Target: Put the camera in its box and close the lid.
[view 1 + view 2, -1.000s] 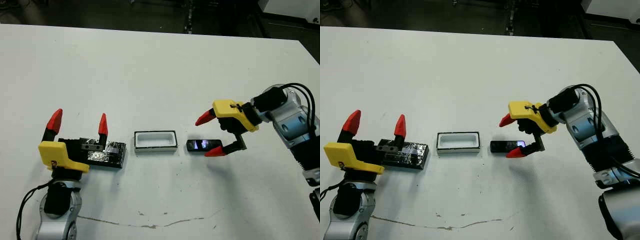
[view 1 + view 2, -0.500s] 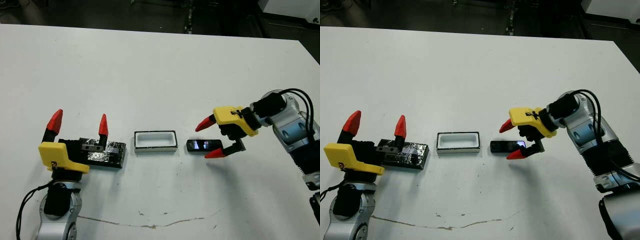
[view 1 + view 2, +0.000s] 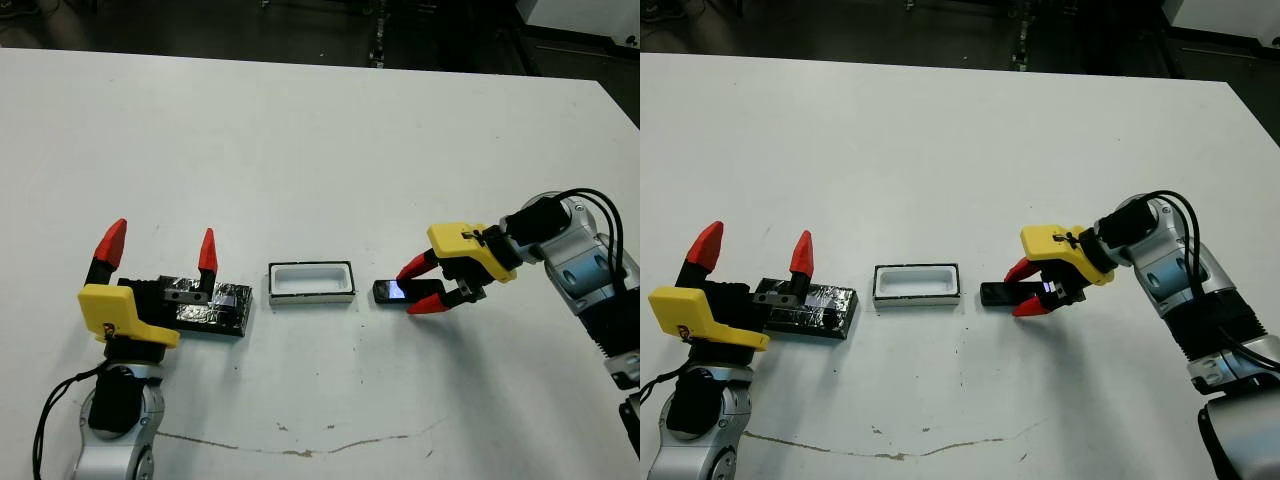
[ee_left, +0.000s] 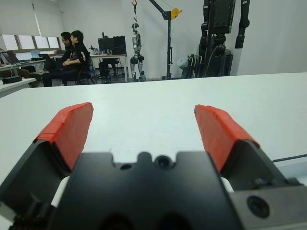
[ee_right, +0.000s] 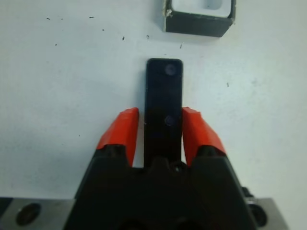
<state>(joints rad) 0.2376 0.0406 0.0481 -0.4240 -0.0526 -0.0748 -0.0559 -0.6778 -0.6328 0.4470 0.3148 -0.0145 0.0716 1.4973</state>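
The camera (image 3: 392, 291), a slim black bar with a bluish shine, lies on the white table just right of the box (image 3: 311, 266). My right gripper (image 3: 418, 288) is low over the camera's right end, closing on it. In the right wrist view its red fingers (image 5: 122, 130) are at both long sides of the camera (image 5: 164, 91), with the box (image 5: 199, 24) beyond. The box stands open, its white inside bare. Left of it lies the lid (image 3: 222, 310), a glossy black slab. Over the lid's left part my left gripper (image 3: 158, 246) is open, its fingertips (image 4: 72, 127) wide apart.
A thin dark scuff line (image 3: 300, 446) runs across the table near its front edge. The table's far edge (image 3: 300, 60) meets a dark floor. In the left wrist view, people sit at desks (image 4: 72, 52) beyond the table, beside stands and equipment (image 4: 216, 33).
My right gripper has come down and in toward the camera, and its fingers have narrowed from wide apart to half open around the bar. The left arm, box and lid have not moved.
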